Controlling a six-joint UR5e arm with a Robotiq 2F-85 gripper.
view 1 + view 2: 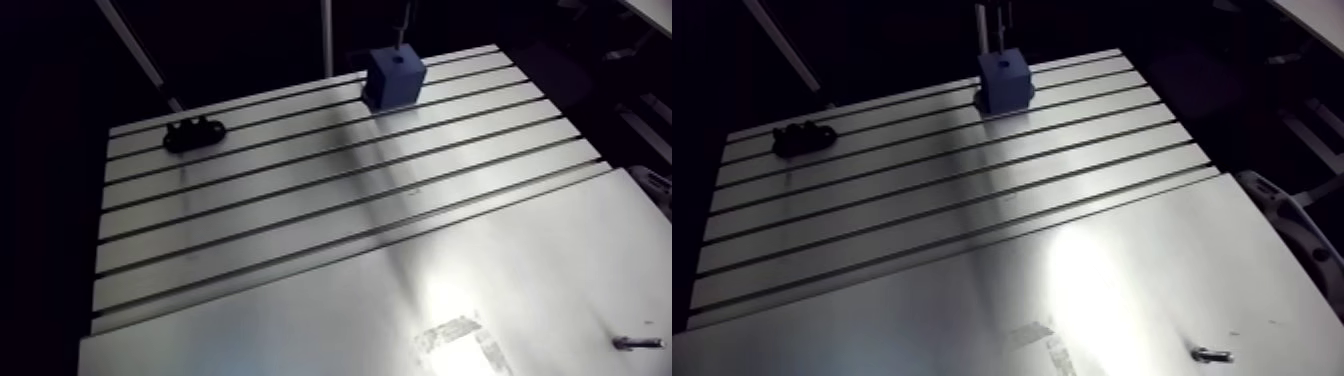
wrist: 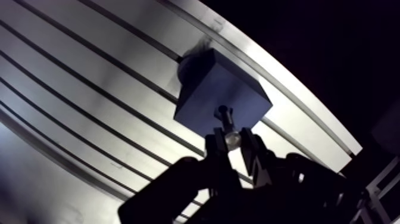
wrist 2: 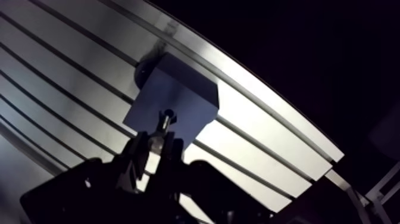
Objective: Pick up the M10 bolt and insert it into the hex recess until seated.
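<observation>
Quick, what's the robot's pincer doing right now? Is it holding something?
Pincer: closed, holding the bolt over the blue block.

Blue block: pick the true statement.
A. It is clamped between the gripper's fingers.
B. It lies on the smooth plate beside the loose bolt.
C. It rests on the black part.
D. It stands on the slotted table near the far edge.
D: the arm view shows the blue block standing on the slotted table by its far edge, apart from the black part and far from the loose bolt.
</observation>
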